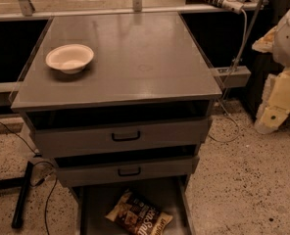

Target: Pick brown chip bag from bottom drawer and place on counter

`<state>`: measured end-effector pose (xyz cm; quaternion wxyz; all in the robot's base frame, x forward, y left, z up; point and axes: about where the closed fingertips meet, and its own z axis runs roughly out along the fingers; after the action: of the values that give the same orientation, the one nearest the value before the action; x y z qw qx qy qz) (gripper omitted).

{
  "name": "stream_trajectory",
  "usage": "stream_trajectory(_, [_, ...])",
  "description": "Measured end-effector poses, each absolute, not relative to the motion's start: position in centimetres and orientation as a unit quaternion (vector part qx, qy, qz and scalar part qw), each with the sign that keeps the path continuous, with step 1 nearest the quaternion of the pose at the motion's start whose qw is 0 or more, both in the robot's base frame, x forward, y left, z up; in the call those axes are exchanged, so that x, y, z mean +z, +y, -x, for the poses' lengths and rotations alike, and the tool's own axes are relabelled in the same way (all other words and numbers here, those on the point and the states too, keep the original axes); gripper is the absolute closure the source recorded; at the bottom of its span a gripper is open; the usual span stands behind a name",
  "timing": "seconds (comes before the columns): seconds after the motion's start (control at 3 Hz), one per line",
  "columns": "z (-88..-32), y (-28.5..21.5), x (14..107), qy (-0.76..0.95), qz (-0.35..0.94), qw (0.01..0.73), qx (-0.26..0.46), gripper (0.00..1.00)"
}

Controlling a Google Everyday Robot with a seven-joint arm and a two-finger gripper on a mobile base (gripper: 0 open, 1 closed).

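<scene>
The brown chip bag (139, 218) lies flat in the bottom drawer (96, 204) at 6 o'clock, which stands pulled out, likely so the bag can be reached from above. The claw (270, 114) hangs at 3 o'clock, well apart from the cabinet (86, 138); it is wide open. A white bowl (69, 58) sits at 10 o'clock on the bench (150, 58).

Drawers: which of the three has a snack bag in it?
The bottom drawer, pulled out furthest; the brown chip bag lies inside. The hand hangs far right.
</scene>
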<state>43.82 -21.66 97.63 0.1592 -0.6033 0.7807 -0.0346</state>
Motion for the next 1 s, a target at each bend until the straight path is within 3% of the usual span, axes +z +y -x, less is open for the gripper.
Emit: stream_trajectory(1.0, [-42.8,-18.2,88.5,0.768,0.614,0.184,0.018,0.0])
